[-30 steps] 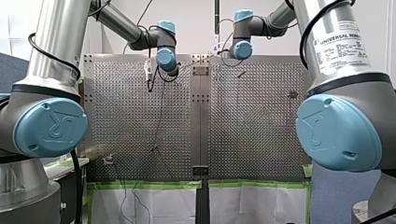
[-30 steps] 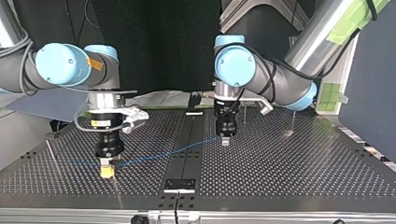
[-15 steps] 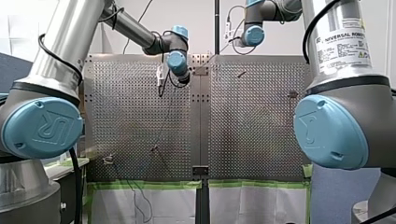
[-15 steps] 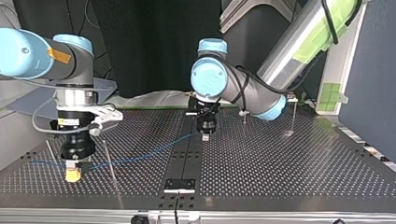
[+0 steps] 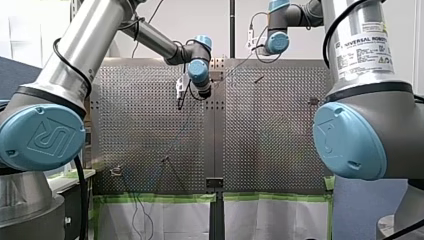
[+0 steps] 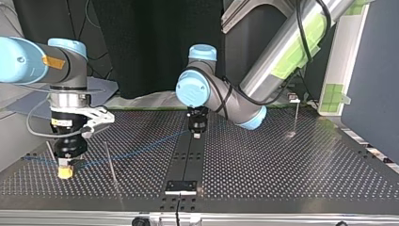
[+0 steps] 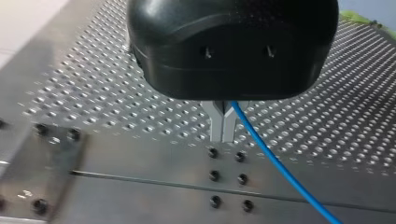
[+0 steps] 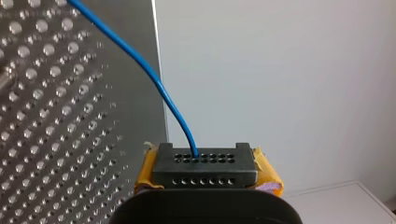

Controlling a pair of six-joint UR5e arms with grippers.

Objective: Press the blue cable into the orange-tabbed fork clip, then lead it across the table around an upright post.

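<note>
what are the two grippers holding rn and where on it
Both pinch the blue cable: my left gripper at its metal fingertips, my right gripper between its yellow pads. Each grips along its length, not at an end.

Seen from the top view, a perforated metal desk is made of two panels joined by a dark bolted strip down its middle. A small black plate sits on the strip at the near edge. A thin upright post stands at far right, a slim rod at left. A blue cable runs low across the left panel; contact unclear.
</note>
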